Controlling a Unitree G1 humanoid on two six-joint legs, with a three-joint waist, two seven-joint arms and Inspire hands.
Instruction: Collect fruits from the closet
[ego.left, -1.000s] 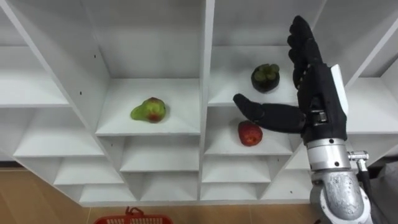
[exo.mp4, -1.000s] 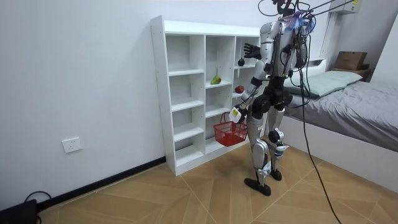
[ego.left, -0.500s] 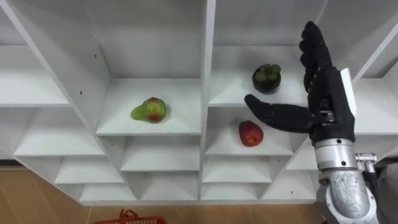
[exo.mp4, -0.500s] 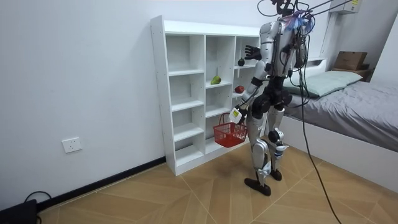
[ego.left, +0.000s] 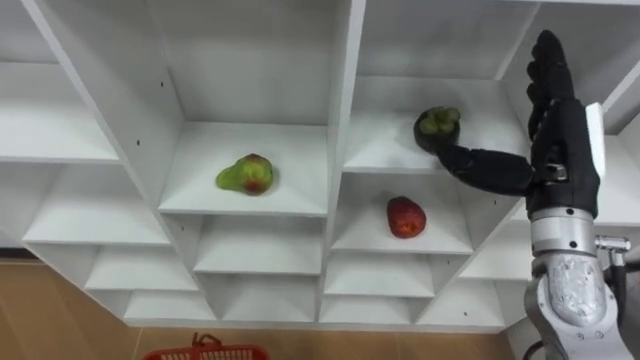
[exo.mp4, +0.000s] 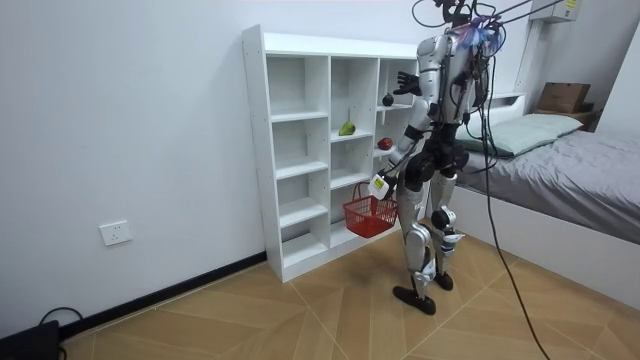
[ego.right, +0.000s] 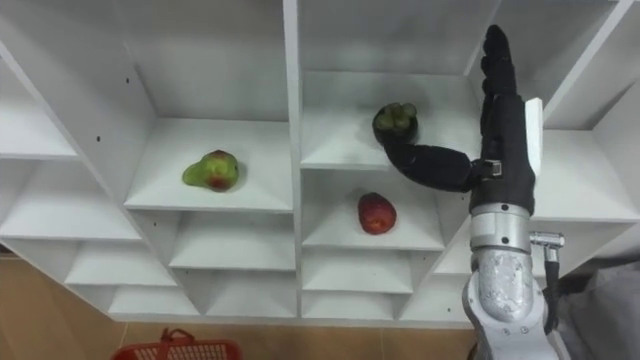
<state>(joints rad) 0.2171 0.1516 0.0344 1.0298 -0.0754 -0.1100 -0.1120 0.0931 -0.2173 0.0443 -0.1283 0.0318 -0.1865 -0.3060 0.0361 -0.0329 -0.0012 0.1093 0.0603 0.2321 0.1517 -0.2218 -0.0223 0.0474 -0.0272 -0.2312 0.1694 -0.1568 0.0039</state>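
Your right hand (ego.left: 560, 150): fingers straight and apart, thumb tip at the mangosteen (ego.left: 437, 124) on the shelf (ego.left: 385, 152); red fruit (ego.left: 405, 216) below.

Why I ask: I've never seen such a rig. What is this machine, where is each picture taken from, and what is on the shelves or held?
This is a two-legged humanoid robot standing at a white shelf unit. Two pictures come from cameras in its head, looking at the shelves. The third comes from a camera standing in the room. On the shelves lie a green-red fruit, a red fruit and a dark fruit. The black right hand is raised and open, its thumb stretched out to the dark fruit; it grips nothing yet. The left hand hangs low and carries a red basket.
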